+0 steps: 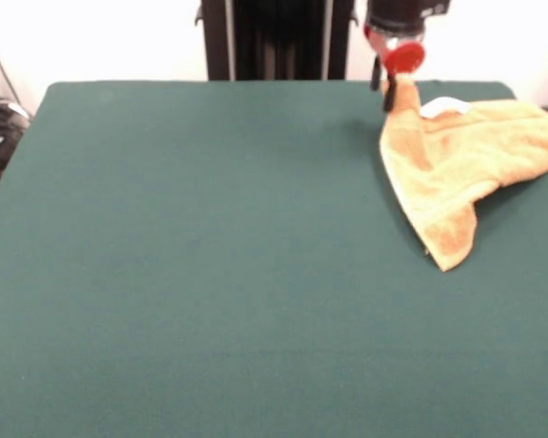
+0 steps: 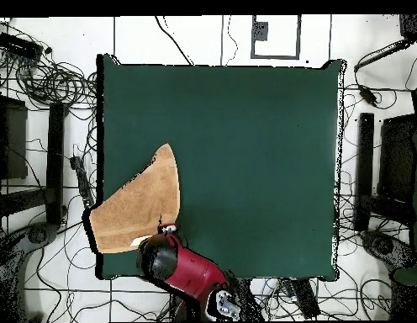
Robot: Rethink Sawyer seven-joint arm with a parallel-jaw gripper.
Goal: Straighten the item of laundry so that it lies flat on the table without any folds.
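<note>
The orange-yellow towel (image 1: 457, 155) lies folded into a rough triangle at the far right corner of the green table (image 1: 210, 237). One corner is pulled up into a peak, and its white tag (image 1: 443, 107) shows near the top. My gripper (image 1: 393, 89) is at that peak, shut on the towel's corner. In the overhead view the towel (image 2: 140, 206) lies at the table's (image 2: 262, 151) lower left, with one corner reaching past the table's left edge. The gripper (image 2: 166, 229) is at the towel's lower right edge, at the end of the red arm (image 2: 187, 271).
The robot's black pedestal (image 1: 274, 36) stands behind the table's far edge. Cables and black stands (image 2: 52, 160) lie on the floor around the table. The towel sits close to the table's edges at that corner.
</note>
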